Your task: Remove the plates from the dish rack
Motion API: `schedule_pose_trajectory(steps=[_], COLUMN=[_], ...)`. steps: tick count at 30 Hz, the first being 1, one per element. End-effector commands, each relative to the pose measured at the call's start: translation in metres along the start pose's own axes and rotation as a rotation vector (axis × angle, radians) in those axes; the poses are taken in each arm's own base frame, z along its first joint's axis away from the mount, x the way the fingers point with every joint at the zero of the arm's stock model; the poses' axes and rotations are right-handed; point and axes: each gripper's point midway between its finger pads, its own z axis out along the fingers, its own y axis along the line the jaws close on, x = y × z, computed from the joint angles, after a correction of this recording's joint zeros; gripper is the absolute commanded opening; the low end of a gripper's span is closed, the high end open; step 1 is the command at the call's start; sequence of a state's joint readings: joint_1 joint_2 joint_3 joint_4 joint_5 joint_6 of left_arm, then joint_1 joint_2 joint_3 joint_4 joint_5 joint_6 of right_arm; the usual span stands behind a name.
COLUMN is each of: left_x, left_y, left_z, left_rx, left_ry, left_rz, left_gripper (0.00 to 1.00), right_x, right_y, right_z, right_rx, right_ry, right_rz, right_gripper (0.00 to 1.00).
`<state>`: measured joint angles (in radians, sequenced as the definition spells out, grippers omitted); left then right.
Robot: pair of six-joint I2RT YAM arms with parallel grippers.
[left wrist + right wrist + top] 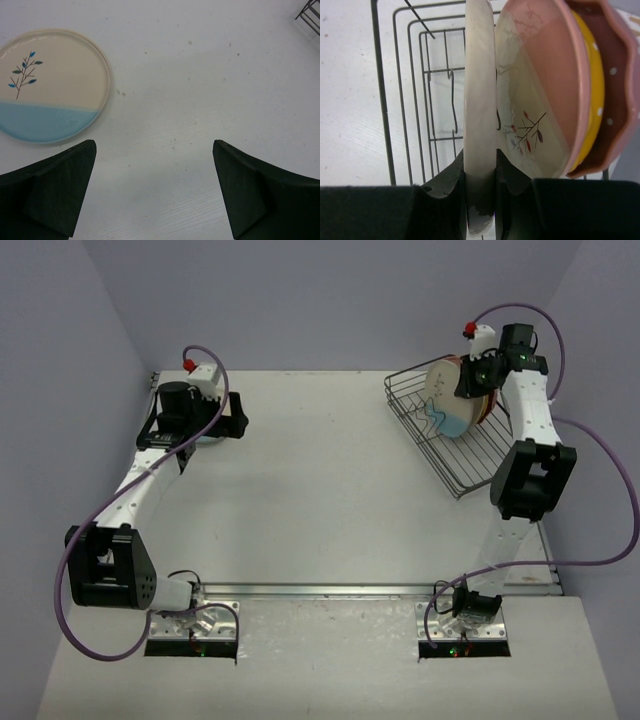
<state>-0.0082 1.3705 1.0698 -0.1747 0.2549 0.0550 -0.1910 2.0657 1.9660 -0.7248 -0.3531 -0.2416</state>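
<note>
The dark wire dish rack stands at the far right. My right gripper is shut on the top rim of a cream plate with a light-blue segment, which stands upright in the rack. In the right wrist view, my right gripper pinches that plate's edge. Behind it stand a cream plate with a pink segment, a yellow-orange plate and a pink plate with white dots. My left gripper is open and empty over the table, next to another cream and light-blue plate lying flat.
The rack's front slots are empty wire. A corner of the rack shows far right in the left wrist view. The flat plate peeks out under the left arm at the far left. Walls close the table's back and sides.
</note>
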Motion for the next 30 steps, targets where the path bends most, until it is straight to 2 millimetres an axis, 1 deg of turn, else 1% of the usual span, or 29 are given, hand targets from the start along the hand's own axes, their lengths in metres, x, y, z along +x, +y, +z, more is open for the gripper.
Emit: schedule_pose_trajectory(steps=[1, 3, 5, 7, 9, 12, 14, 16, 19, 22, 23, 27, 30], left_x=[-0.047, -0.054, -0.065, -0.069, -0.073, -0.074, -0.068, -0.063, -0.055, -0.043, -0.039, -0.018, -0.005], left_y=[-0.007, -0.013, -0.028, -0.04, -0.063, -0.095, -0.107, -0.12, -0.133, -0.146, -0.155, -0.18, -0.194], left_z=[-0.011, -0.014, -0.021, -0.025, -0.033, -0.048, -0.051, -0.055, -0.055, -0.054, -0.054, -0.047, -0.043], left_rx=[0.016, 0.044, 0.124, 0.186, 0.311, 0.505, 0.586, 0.659, 0.717, 0.764, 0.788, 0.813, 0.83], left_ry=[-0.117, -0.133, -0.16, -0.169, -0.179, -0.19, -0.186, -0.167, -0.131, -0.085, -0.067, 0.004, 0.048], left_rz=[0.006, -0.001, -0.01, -0.027, -0.032, -0.042, -0.069, -0.103, -0.134, -0.149, -0.151, -0.159, -0.163], left_gripper=[1.0, 1.0, 1.0, 1.0, 1.0, 0.99, 0.98, 0.98, 0.95, 0.93, 0.91, 0.9, 0.9], right_x=[-0.124, -0.133, -0.141, -0.144, -0.144, -0.137, -0.129, -0.116, -0.099, -0.088, -0.081, -0.07, -0.067], right_y=[0.029, 0.038, 0.052, 0.063, 0.084, 0.111, 0.138, 0.166, 0.211, 0.245, 0.266, 0.305, 0.319], right_z=[-0.116, -0.131, -0.15, -0.16, -0.172, -0.178, -0.182, -0.181, -0.181, -0.185, -0.184, -0.19, -0.192], right_rx=[0.027, 0.012, -0.025, -0.06, -0.153, -0.28, -0.419, -0.548, -0.731, -0.813, -0.865, -0.961, -1.001], right_ry=[-0.374, -0.412, -0.461, -0.487, -0.51, -0.51, -0.507, -0.479, -0.431, -0.402, -0.377, -0.34, -0.321], right_rz=[-0.18, -0.191, -0.191, -0.185, -0.161, -0.105, -0.079, -0.015, 0.022, 0.001, -0.011, -0.016, -0.013], right_gripper=[0.0, 0.0, 0.0, 0.0, 0.0, 0.0, 0.0, 0.0, 0.0, 0.0, 0.0, 0.0, 0.0])
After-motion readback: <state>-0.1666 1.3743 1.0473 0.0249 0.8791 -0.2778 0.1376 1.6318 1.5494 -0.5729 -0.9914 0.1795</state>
